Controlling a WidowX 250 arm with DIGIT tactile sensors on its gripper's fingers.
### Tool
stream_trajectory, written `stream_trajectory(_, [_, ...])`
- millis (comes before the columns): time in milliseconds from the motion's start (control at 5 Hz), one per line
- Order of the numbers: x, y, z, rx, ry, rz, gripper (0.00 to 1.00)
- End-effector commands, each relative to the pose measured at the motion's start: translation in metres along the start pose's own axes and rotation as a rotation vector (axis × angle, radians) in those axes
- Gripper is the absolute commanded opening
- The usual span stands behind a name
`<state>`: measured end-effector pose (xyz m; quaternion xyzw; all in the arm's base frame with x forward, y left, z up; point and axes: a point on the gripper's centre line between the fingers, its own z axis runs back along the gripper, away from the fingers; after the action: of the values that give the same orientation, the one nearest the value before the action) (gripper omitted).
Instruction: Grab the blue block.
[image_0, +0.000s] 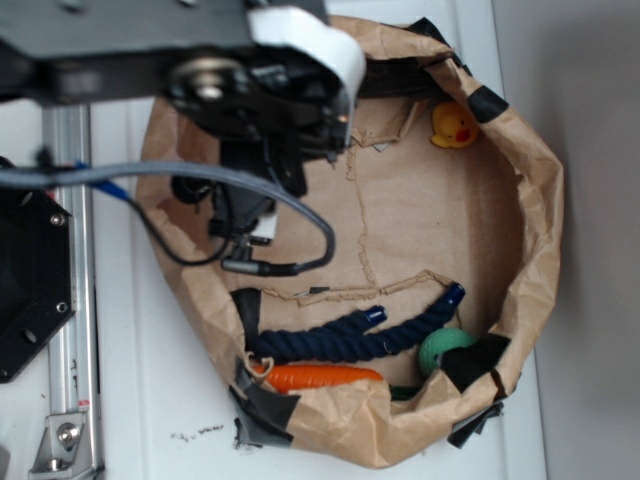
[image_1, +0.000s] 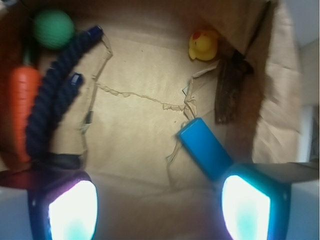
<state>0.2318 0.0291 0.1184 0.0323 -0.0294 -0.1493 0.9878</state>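
In the wrist view the blue block (image_1: 204, 149) is a bright sky-blue slab lying diagonally on the brown paper floor. Its near end runs under my right finger (image_1: 247, 207). My gripper (image_1: 160, 210) is open, jaws wide apart, with mostly bare paper between them. The block sits at the right edge of the gap and the left finger (image_1: 72, 210) is far from it. In the exterior view the arm and gripper (image_0: 245, 205) hang over the upper left of the paper tub and hide the block.
A navy rope (image_1: 55, 100) (image_0: 350, 335), an orange carrot (image_1: 22, 105) (image_0: 325, 377) and a green ball (image_1: 54, 27) (image_0: 445, 350) lie together at one side. A yellow duck (image_1: 204, 45) (image_0: 455, 125) sits by the raised paper wall (image_0: 530, 230).
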Motion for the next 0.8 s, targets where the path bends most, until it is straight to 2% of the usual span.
stream_trajectory(0, [0.0, -0.013, -0.046, 0.019, 0.04, -0.218, 1.0])
stream_trajectory(200, [-0.005, -0.002, -0.06, 0.011, 0.054, -0.246, 1.0])
stream_trajectory(400, [-0.01, 0.024, -0.063, -0.008, 0.056, -0.247, 1.0])
stream_trajectory(600, [-0.022, 0.038, -0.058, 0.007, 0.062, -0.252, 1.0])
